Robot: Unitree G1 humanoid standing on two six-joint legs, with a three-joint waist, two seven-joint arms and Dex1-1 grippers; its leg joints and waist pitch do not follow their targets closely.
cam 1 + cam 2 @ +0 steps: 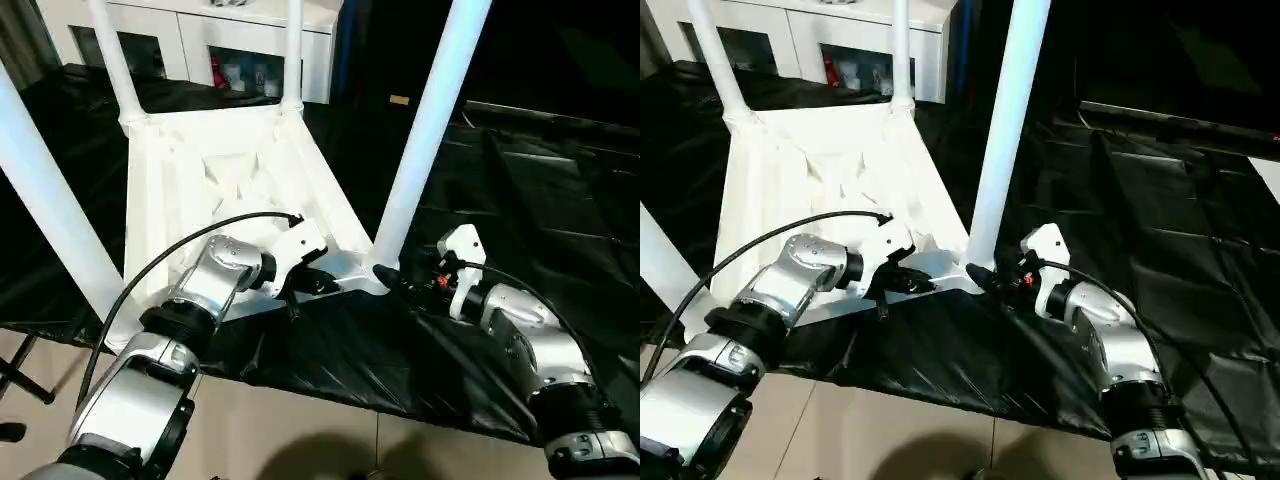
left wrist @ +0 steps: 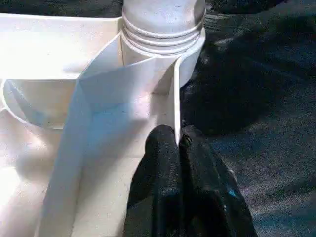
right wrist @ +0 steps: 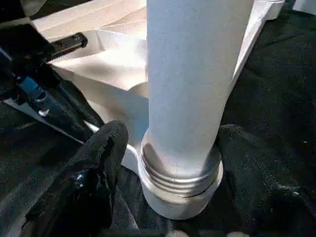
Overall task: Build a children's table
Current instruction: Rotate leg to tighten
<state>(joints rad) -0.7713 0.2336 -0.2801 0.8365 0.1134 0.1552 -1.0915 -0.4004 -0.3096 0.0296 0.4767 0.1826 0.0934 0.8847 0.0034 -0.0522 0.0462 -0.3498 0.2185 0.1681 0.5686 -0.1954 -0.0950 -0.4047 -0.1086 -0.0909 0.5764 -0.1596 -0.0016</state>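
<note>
The children's table (image 1: pixel 230 170) lies upside down on a black cloth, ribbed underside up. Its legs stand upright in the corner sockets: two far ones (image 1: pixel 115 60) (image 1: pixel 294 50), a near-left one (image 1: pixel 45 200) and a near-right one (image 1: pixel 425 130). My left gripper (image 1: pixel 320 283) is shut on the thin rim wall (image 2: pixel 175 98) beside the near-right socket; in the left wrist view the fingertips (image 2: pixel 165 140) pinch that wall. My right gripper (image 1: pixel 392 277) is partly open around the threaded base of the near-right leg (image 3: pixel 192 98), one black finger (image 3: pixel 101 163) on each side.
The black cloth (image 1: pixel 520 180) covers the low platform and stretches to the right. Its front edge drops to a tan floor (image 1: pixel 300 430). A white cabinet (image 1: pixel 200 40) stands behind the table. A dark stand foot (image 1: pixel 15 380) pokes in at the lower left.
</note>
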